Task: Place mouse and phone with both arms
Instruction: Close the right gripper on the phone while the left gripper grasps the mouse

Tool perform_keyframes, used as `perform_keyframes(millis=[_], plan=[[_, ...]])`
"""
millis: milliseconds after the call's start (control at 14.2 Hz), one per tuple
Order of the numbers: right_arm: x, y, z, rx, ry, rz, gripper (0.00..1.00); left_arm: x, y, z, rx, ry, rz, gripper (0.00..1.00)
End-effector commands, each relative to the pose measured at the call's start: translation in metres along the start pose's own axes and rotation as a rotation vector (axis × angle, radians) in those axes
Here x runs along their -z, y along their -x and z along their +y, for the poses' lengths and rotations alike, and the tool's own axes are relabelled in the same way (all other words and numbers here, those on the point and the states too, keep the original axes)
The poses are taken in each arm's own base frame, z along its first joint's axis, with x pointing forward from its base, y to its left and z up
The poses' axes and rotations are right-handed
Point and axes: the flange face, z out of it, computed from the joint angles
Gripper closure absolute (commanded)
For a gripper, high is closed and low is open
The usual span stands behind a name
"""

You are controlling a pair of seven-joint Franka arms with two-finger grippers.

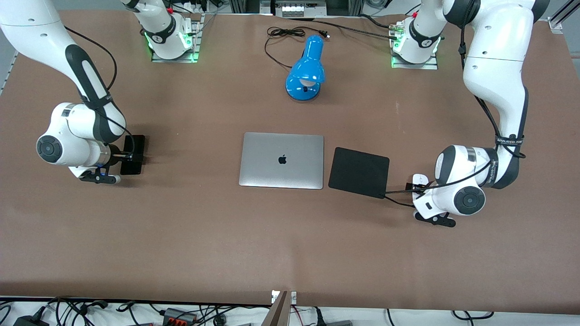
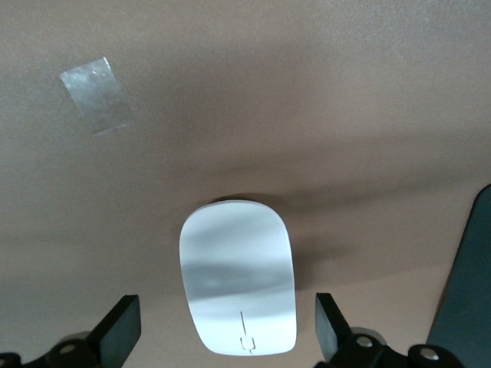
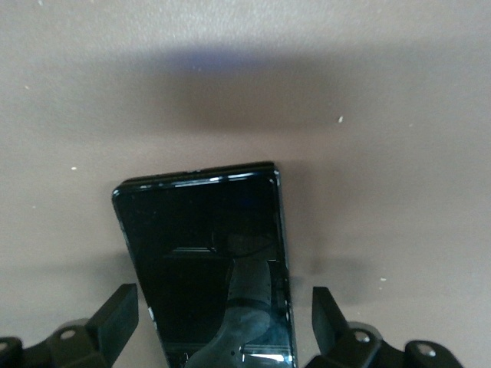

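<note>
The left gripper (image 2: 228, 337) is straddling the mouse (image 2: 238, 274) beside the mouse pad, released, like the right gripper (image 3: 224, 333) over the phone (image 3: 205, 261); neither is lifted yet.

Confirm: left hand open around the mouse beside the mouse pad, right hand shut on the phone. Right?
One thing is off: the right hand is not shut on the phone. The right wrist view shows its fingers spread wide, one on each side of the phone, with table showing between. The rest holds: the left hand is open around the mouse, beside the mouse pad.
</note>
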Motion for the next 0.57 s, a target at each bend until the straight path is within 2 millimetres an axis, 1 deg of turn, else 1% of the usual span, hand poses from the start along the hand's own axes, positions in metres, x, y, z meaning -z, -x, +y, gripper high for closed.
perform_keyframes(millis=[0,212,495], plan=[[-0.0031,0.0032,-0.0033,0.029,0.006,0.011,0.00,-0.0085,0.0037,0.0062,-0.024,0.002,-0.007,0.00],[-0.0032,0.0033,-0.0060,0.034,0.005,0.010,0.00,-0.0102,0.0038,0.0074,-0.020,0.002,-0.010,0.00],[-0.0056,0.0044,-0.0044,0.034,0.005,0.003,0.00,-0.0162,0.0047,0.0079,-0.020,0.004,-0.021,0.00]])
